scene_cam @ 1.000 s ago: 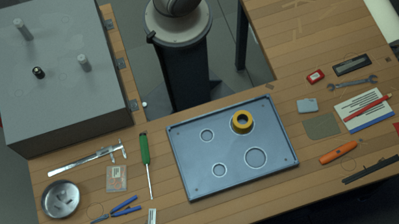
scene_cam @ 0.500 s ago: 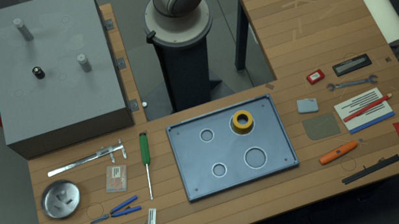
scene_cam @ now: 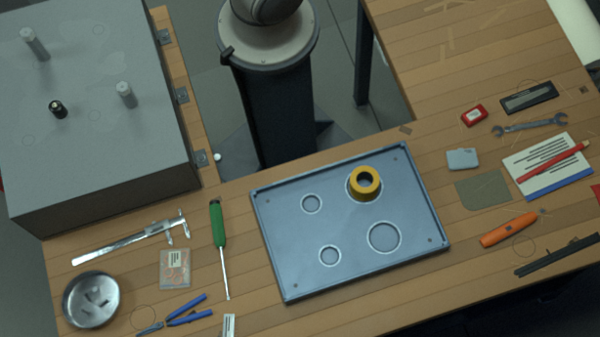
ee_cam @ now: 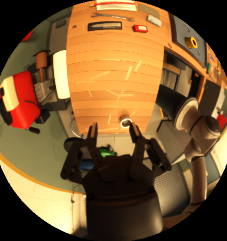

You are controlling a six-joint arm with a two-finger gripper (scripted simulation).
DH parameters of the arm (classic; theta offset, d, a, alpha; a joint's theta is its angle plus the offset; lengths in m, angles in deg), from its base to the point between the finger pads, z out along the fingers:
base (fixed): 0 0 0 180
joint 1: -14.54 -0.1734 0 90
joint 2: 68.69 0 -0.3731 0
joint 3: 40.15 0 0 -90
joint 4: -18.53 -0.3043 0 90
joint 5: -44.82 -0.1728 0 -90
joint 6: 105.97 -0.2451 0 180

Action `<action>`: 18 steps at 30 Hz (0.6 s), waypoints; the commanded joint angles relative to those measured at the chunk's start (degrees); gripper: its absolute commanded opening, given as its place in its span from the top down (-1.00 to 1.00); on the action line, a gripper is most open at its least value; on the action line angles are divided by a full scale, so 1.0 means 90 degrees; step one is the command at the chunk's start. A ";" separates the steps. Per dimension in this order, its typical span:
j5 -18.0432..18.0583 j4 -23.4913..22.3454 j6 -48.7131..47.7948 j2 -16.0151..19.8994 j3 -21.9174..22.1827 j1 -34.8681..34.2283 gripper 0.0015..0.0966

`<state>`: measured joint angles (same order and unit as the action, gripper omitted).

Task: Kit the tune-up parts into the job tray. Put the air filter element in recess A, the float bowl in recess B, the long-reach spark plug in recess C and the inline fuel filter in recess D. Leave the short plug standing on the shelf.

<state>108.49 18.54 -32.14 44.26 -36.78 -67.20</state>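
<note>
On the front bench the blue-grey job tray [scene_cam: 348, 218] lies flat with four round recesses. The yellow ring-shaped air filter element [scene_cam: 364, 182] sits in the rear right recess. The other three recesses hold nothing. On the grey shelf box [scene_cam: 88, 98] at left stand a long plug [scene_cam: 34, 43], a shorter plug [scene_cam: 126, 94] and a small black cylinder [scene_cam: 57, 109]. At the far end of the side bench stands the metal float bowl [ee_cam: 125, 121], and my gripper [ee_cam: 113, 129] hangs open beside it, holding nothing. The gripper is out of the side camera's view.
Behind the tray stands the arm's pedestal [scene_cam: 273, 84]. Right of the tray lie a wrench [scene_cam: 530, 124], a red box [scene_cam: 474, 115], a notepad with pencil [scene_cam: 549, 164] and an orange knife [scene_cam: 508, 228]. Left lie a green screwdriver [scene_cam: 218, 235], calipers [scene_cam: 132, 238] and a dish [scene_cam: 91, 299].
</note>
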 commanded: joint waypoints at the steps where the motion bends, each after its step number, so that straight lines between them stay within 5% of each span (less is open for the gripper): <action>1: -0.0010 0.0001 -0.0027 -0.0023 0.0025 -0.0028 -0.44; 18: -0.0485 0.0001 -0.2258 -0.1145 0.1624 -0.2261 -0.44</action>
<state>104.09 18.53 -52.70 33.82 -21.98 -87.90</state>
